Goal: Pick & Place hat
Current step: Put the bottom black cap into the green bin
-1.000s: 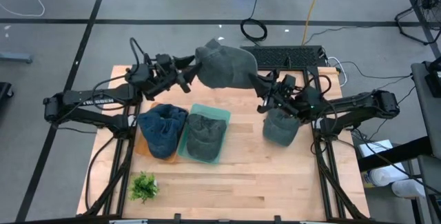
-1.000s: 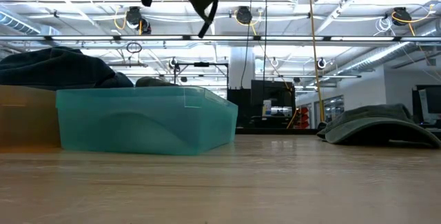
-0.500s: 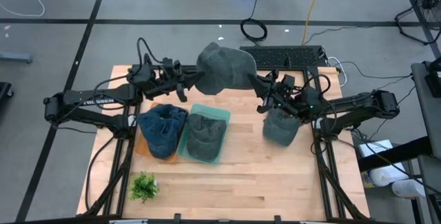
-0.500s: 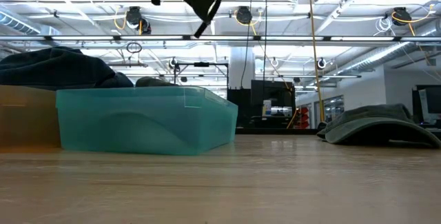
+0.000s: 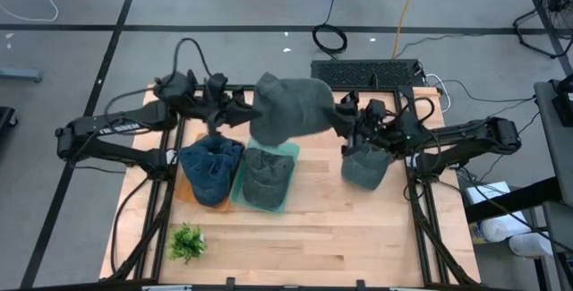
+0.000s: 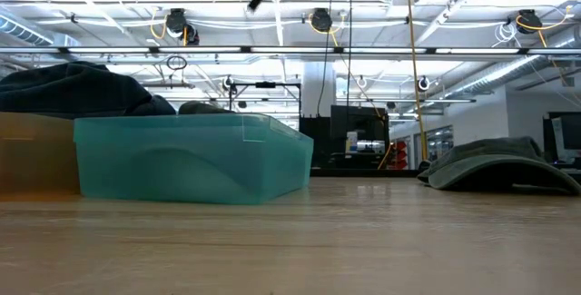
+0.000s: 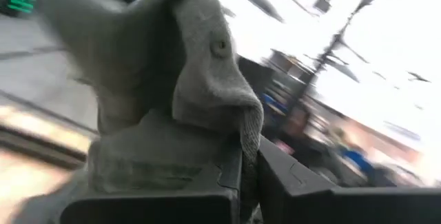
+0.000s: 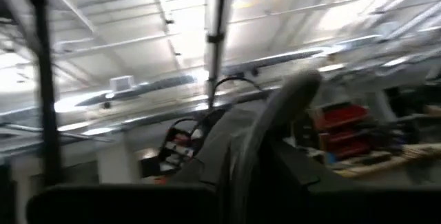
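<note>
Grey hat (image 5: 291, 107) hung stretched between both arms near the worktop's far edge, left gripper (image 5: 240, 110) clenched on it and right gripper (image 5: 345, 123) opening to let go; lowering into the teal bin (image 5: 288, 151) looked next.

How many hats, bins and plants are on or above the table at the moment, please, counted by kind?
Hats: 4: held hat, blue hat, hat in the teal bin, hat on the table.
Bins: 2: orange bin, teal bin.
Plants: 1: small green plant.
Total: 7.
</note>
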